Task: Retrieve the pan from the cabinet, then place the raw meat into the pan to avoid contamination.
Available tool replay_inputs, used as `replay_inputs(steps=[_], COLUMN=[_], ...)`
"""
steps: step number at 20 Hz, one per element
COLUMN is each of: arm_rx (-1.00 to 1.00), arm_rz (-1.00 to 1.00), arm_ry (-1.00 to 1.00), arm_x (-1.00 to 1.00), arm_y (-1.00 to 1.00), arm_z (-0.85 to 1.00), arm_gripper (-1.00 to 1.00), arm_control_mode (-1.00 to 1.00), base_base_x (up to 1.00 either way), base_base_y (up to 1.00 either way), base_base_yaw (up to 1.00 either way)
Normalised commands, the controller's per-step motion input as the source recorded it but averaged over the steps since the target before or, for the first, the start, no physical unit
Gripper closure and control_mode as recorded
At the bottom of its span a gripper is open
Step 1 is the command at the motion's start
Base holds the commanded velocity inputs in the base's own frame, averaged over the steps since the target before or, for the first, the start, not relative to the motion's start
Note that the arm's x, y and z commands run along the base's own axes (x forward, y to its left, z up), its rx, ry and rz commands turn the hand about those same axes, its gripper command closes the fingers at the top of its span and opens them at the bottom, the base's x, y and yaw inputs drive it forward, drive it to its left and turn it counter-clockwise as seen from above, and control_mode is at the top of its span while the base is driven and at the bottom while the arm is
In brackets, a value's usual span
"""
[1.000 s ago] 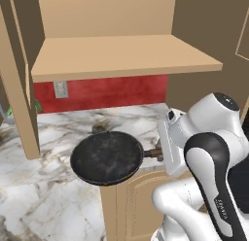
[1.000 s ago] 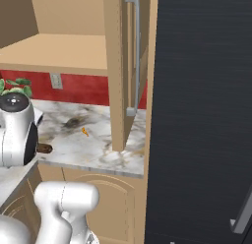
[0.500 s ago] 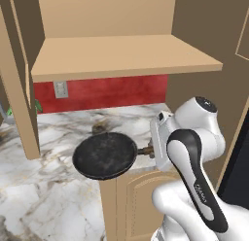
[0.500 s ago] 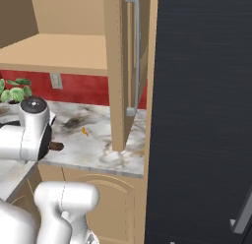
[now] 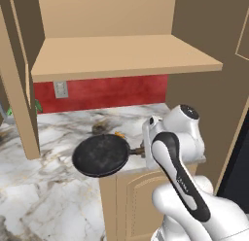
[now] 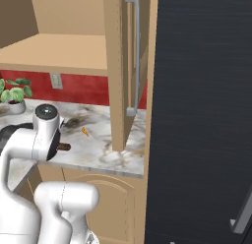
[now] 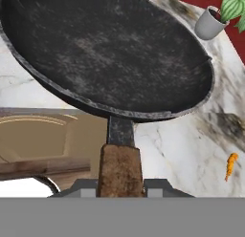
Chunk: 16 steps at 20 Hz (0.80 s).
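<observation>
The cabinet (image 5: 126,55) stands open, its wooden shelf above the marbled surface (image 5: 58,138). Below the shelf, the pan (image 5: 101,155) is held level above the near edge of the surface, bowl to the left. Its long axis runs left to right, and its brown handle (image 7: 119,169) points right into the hand (image 7: 120,187), which is clenched on it. A small orange bit (image 7: 231,166) lies on the surface nearby.
</observation>
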Motion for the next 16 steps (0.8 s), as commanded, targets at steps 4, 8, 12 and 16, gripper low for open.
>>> replay_inputs(steps=[4,8,12,16], arm_rx=[0.00,0.00,0.00,0.00], arm_rz=[0.00,0.00,-0.01,-0.01], arm_ry=[-0.01,-0.01,0.00,0.00], arm_x=[0.52,0.54,0.57,0.57], arm_y=[0.10,0.10,0.11,0.10], arm_z=[-0.31,-0.33,-0.34,-0.32], arm_gripper=[1.00,1.00,1.00,1.00], arm_control_mode=[-1.00,-1.00,-1.00,-1.00], base_base_x=[0.00,0.00,0.00,0.00], base_base_y=[0.00,0.00,0.00,0.00], base_base_yaw=[0.00,0.00,0.00,0.00])
